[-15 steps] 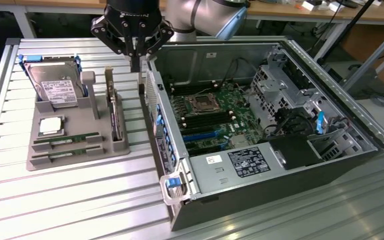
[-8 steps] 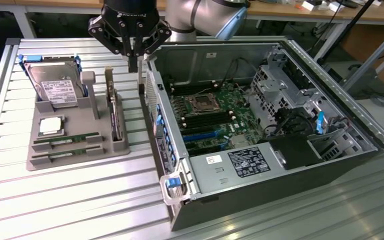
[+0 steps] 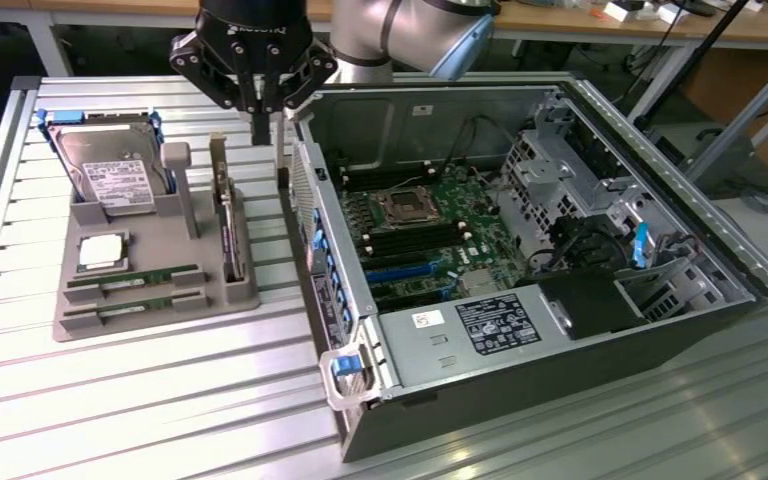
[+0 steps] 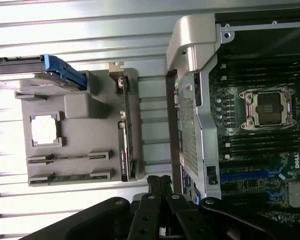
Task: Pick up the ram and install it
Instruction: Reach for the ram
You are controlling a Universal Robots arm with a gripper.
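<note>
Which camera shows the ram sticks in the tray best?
The exterior view: both ram sticks sit in the tray's slots with green faces showing. The wrist view looks down on the sticks, showing thin top edges.

The table (image 3: 144, 400) is topped with pale metal slats with grooves between them and has a raised rail along its edge. 2 things sit directly on it: a grey moulded holder tray (image 3: 157, 250) toward the exterior view's left, and an open computer case (image 3: 558, 390) lying on its side to the exterior view's right. A narrow strip of bare slats shows between them.
</note>
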